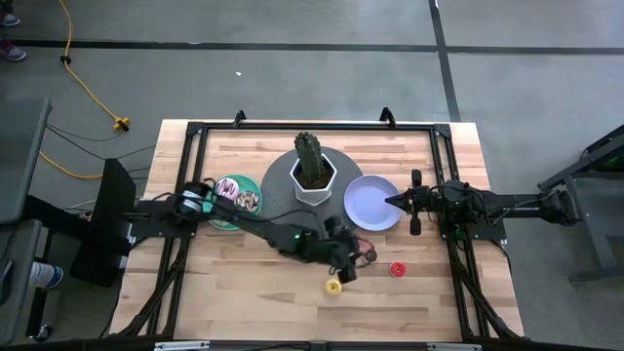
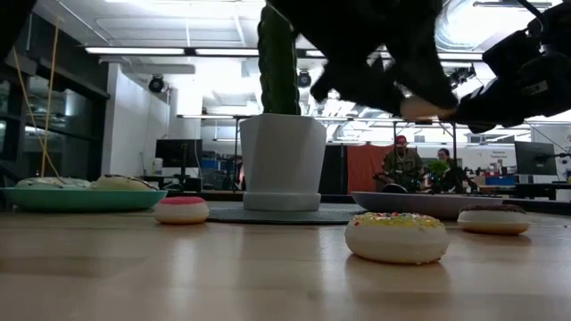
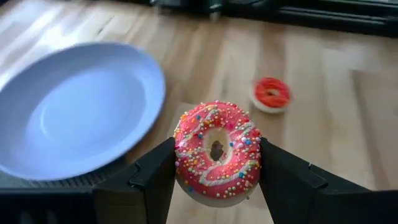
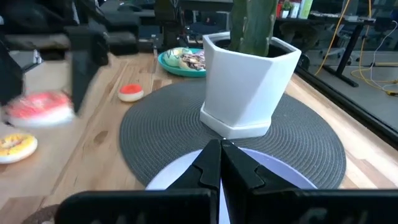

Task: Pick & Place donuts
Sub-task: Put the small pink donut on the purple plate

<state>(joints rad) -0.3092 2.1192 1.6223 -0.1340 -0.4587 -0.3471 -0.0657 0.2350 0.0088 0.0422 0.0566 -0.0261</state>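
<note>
My left gripper (image 3: pixel 216 186) is shut on a pink sprinkled donut (image 3: pixel 217 151), above the table between the lavender plate (image 1: pixel 372 203) and the near edge. A yellow donut (image 1: pixel 333 286) and a red one (image 1: pixel 398 269) lie flat on the wood close by. Another small red donut (image 4: pixel 130 92) lies beside the grey mat. The teal plate (image 1: pixel 232 201) carries more donuts. My right gripper (image 4: pixel 221 152) is shut and hangs over the lavender plate's right rim without touching it. My left gripper pinches the pink donut between its two fingers, one on each side of the outer rim (image 3: pixel 179 155). The iced face is turned toward the wrist camera. The donut (image 2: pixel 419 108) is lifted clear of the table.
A white pot with a cactus (image 1: pixel 314 175) stands on a round grey mat (image 4: pixel 161 134) at the table's middle, between the two plates. Bare wood lies along the near edge (image 1: pixel 253 302). People sit in the room beyond the table (image 2: pixel 399 165).
</note>
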